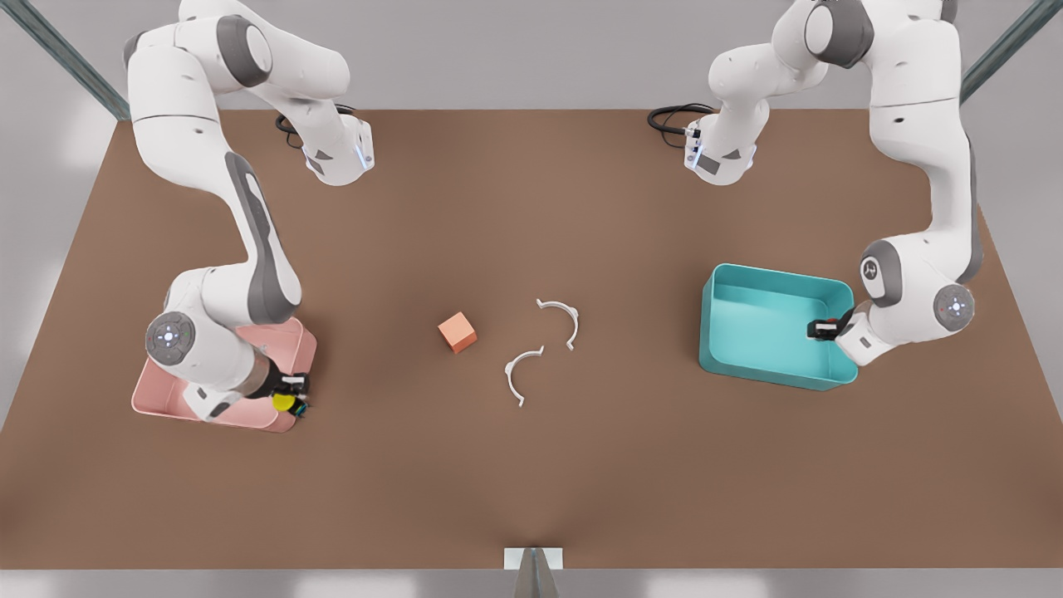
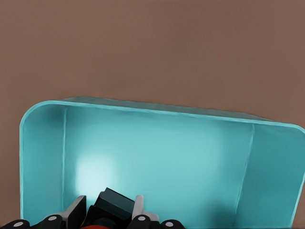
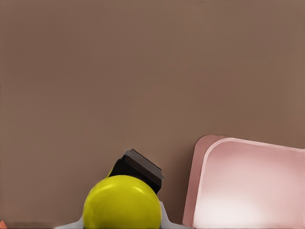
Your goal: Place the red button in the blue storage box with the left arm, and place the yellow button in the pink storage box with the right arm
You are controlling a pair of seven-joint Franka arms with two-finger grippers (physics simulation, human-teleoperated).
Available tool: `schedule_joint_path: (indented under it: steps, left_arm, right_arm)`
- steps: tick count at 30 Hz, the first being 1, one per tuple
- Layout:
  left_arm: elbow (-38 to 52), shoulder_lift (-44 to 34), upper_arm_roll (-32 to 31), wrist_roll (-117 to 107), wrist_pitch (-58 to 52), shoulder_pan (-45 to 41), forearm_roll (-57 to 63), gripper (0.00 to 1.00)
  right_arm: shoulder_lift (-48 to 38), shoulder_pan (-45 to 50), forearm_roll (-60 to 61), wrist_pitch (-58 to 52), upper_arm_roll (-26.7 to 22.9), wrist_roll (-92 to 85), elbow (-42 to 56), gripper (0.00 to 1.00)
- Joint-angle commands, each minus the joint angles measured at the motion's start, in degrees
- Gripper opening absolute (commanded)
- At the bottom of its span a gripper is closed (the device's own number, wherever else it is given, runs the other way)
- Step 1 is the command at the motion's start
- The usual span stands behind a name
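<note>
My left gripper (image 1: 822,330) hangs above the blue storage box (image 1: 772,370) at the front view's right, near its right wall. It is shut on the red button (image 1: 825,323). The left wrist view shows the button's black base (image 2: 114,204) between the fingers (image 2: 76,210), high above the teal floor of the box (image 2: 157,157). My right gripper (image 1: 291,400) is at the front view's left, shut on the yellow button (image 1: 284,402). It holds the button over the table, just right of the pink storage box (image 1: 158,392). In the right wrist view the yellow cap (image 3: 122,202) sits beside the pink rim (image 3: 200,181).
A salmon-orange cube (image 1: 458,331) rests near the middle of the brown table. Two white curved clips (image 1: 559,320) (image 1: 521,374) lie just to its right in the front view. Both arms' elbows are well back from their boxes.
</note>
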Motion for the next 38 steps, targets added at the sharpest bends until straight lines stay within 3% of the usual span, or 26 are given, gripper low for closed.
schedule_joint_path:
  steps: [1, 2, 4, 9, 12, 13, 14, 15, 18, 26, 27, 29, 32, 34, 35, 38]
  left_arm:
    - [0.03, 1.27, -0.03, 28.94, 0.58, -0.42, -0.53, 0.5]
    - [0.03, 2.32, -0.03, 28.94, 0.67, -0.42, -0.53, 0.5]
    - [-0.06, 3.21, -0.12, 29.03, 0.49, -0.59, -0.53, 1.0]
    - [0.03, 1.98, -0.38, 28.86, 0.23, -0.59, -0.53, 1.0]
    - [2.31, -2.59, -0.56, 22.71, -1.96, -2.26, -1.67, 1.0]
    - [5.29, -3.03, -0.47, 21.39, -6.09, -2.26, -1.85, 1.0]
    - [9.78, -3.39, -0.56, 17.71, -9.17, -2.26, -1.85, 1.0]
    - [12.85, -3.91, -0.65, 12.53, -9.62, -2.35, -1.94, 1.0]
    - [22.44, -4.53, -0.56, -4.62, -14.01, -6.39, -1.5, 1.0]
    - [24.2, -13.49, -1.53, -10.6, -20.42, -11.31, 4.39, 1.0]
    - [29.03, -12.88, -2.84, -14.38, -24.56, -11.58, 4.39, 1.0]
    - [30.26, -12.79, -4.34, -16.67, -25.88, -11.58, 4.3, 1.0]
    - [31.76, -11.91, -4.43, -16.67, -27.02, -13.07, 4.39, 1.0]
    - [32.11, -11.3, -4.43, -16.67, -27.02, -13.07, 4.21, 1.0]
    - [32.11, -11.3, -4.52, -16.67, -27.2, -13.07, 4.21, 1.0]
    - [32.11, -11.3, -4.52, -16.67, -27.2, -13.07, 4.21, 1.0]
  right_arm:
    - [-0.54, -1.12, -0.4, -2.46, -0.03, -9.15, 0.04, 0.47]
    - [-0.54, -1.91, -0.4, -2.46, 0.06, -9.94, 0.04, 0.47]
    - [-0.45, -3.93, -0.31, -2.46, 0.14, -13.19, -0.14, 0.47]
    - [1.74, -9.64, -0.4, -1.32, -0.29, -24.09, -0.31, 0.47]
    - [4.47, -12.19, -0.31, 3.25, -0.38, -30.59, -0.14, 0.5]
    - [4.91, -12.63, -0.31, 3.61, -0.38, -31.47, -0.14, 0.6]
    - [5.35, -13.16, -0.23, 4.57, -0.3, -31.74, -0.14, 0.96]
    - [5.52, -13.16, -0.23, 4.58, -0.3, -31.74, -0.14, 1.0]
    - [6.14, -13.69, -0.14, 5.19, -0.3, -33.06, -0.14, 1.0]
    - [6.76, -14.13, 0.04, 6.42, 0.49, -35.7, 0.3, 1.0]
    - [4.47, -13.78, -0.22, 5.46, 2.51, -31.66, 0.83, 1.0]
    - [-1.15, -6.75, -1.54, -7.45, 2.69, -17.96, 5.83, 1.0]
    - [-2.3, 2.83, -4.71, -33.28, 2.78, -1.78, 23.75, 1.0]
    - [-11.96, 2.84, -4.27, -35.25, 2.69, 1.48, 16.75, 1.0]
    - [-12.32, 0.29, -3.92, -29.72, 2.87, 0.08, 12.97, 1.0]
    - [-11.53, -0.5, -2.51, -28.21, 2.87, -0.1, 12.52, 1.0]
